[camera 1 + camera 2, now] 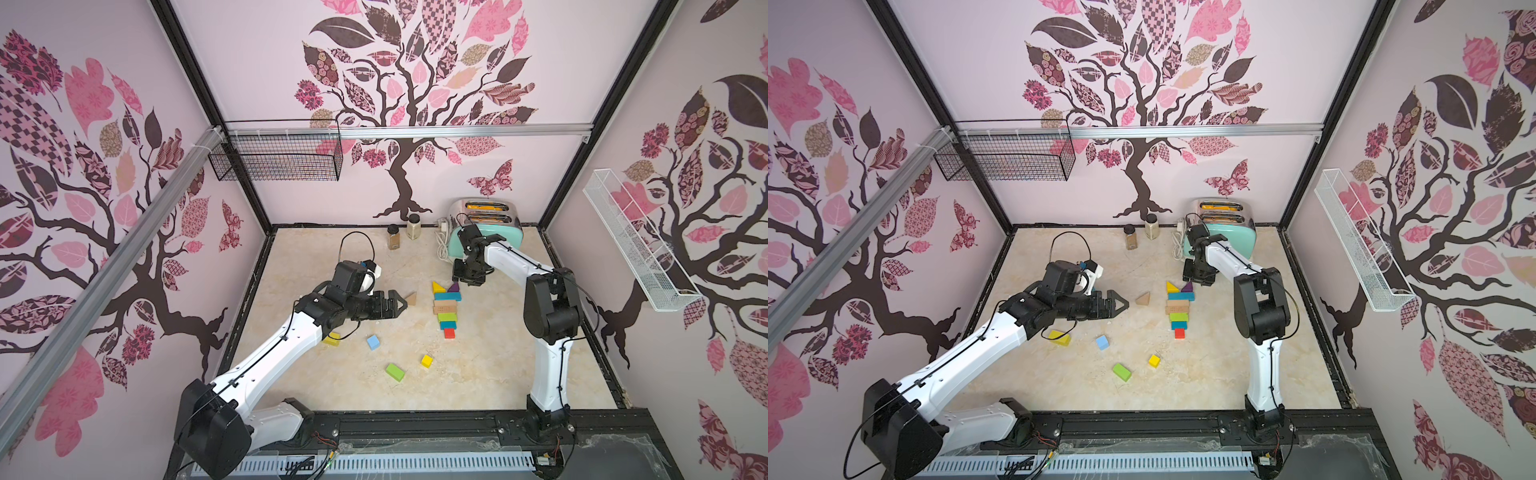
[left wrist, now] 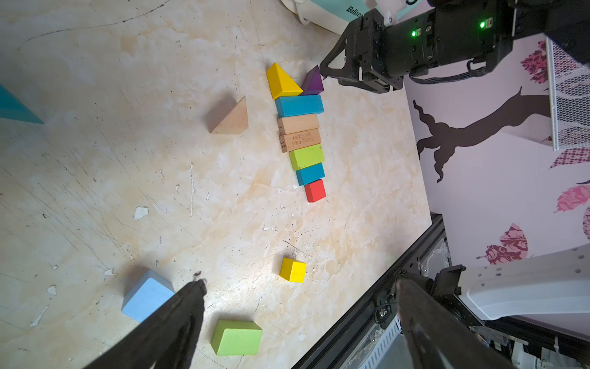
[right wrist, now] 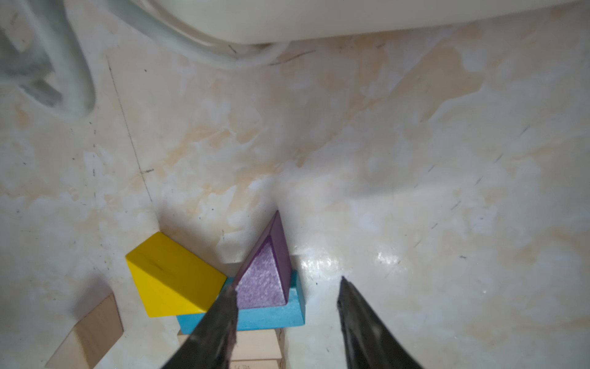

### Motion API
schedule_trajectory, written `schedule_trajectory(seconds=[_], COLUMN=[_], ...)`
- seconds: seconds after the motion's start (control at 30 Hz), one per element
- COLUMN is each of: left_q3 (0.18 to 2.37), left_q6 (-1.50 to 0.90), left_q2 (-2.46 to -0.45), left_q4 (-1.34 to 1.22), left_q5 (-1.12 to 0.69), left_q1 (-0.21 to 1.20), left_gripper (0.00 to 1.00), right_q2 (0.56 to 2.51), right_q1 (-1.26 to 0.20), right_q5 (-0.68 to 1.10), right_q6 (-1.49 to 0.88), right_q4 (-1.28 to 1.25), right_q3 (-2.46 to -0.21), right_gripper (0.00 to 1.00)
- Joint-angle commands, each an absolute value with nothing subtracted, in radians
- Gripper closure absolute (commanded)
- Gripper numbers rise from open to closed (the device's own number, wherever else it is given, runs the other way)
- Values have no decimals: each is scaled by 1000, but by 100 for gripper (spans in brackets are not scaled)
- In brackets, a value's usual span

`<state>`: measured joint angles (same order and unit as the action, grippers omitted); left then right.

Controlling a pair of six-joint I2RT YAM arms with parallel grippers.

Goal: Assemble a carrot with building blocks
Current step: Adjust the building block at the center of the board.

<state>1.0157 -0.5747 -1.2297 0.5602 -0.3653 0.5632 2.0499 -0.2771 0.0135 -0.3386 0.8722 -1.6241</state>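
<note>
Loose blocks: nearest the front of the table [image 1: 478, 374] lie a green brick [image 1: 395, 372], a yellow cube [image 1: 427, 360], a light blue block [image 1: 373, 342] and a yellow brick [image 1: 331, 338] half under the left arm. All are well apart from the build and do not hinder this step.
Carrot body: a flat column runs away from the front, from the red cube [image 2: 315, 190] at the near tip through teal, green and two bare-wood bricks to the long teal brick [image 2: 299, 105], each touching the next.
Left gripper [image 1: 398, 305]: spread wide with nothing in it, hovering beside the bare-wood wedge [image 2: 230, 116] but not touching it.
Leaves: the yellow wedge [image 2: 282, 81] and purple wedge [image 2: 313, 81] sit side by side at the far edge of the long teal brick, tips pointing away.
Right gripper [image 3: 288, 281]: low over the purple wedge, jaws partly apart. One finger is right beside the wedge, the other is clear of it, and it has no hold on anything.
Step in hand: probably seating the purple wedge as the second leaf.
Doing it well: rise straight up, because a sideways sweep with that close finger could drag or tip the narrow wedge. Any correcting nudge should press gently toward the teal brick, since the loose column would slide.
Behind: the cord [image 1: 441, 245] and toaster [image 1: 488, 212] are close by, with the spice jars [image 1: 394, 237] further along the wall, so retreating upward looks safer than backward.
</note>
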Motion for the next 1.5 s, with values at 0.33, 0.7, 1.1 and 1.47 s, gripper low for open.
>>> schedule_trajectory(seconds=[0.33, 0.7, 1.1, 1.47], left_q3=[1049, 1034, 1033, 1032], left_q6=[-548, -553, -555, -554], left_q2=[-1258, -1251, -1265, -1278], left_q4=[558, 558, 542, 534], left_q5=[-373, -359, -362, -376], left_q1=[566, 566, 566, 566], left_gripper=[2, 2, 2, 2], right_q2=[1998, 2063, 2018, 2024], right_q1=[-253, -248, -250, -270], right_q5=[-40, 15, 87, 107], right_q6=[-356, -359, -372, -383], right_q4=[810, 770, 777, 746], right_q3=[-1492, -1495, -1435, -1416], right_gripper=[80, 85, 85, 85])
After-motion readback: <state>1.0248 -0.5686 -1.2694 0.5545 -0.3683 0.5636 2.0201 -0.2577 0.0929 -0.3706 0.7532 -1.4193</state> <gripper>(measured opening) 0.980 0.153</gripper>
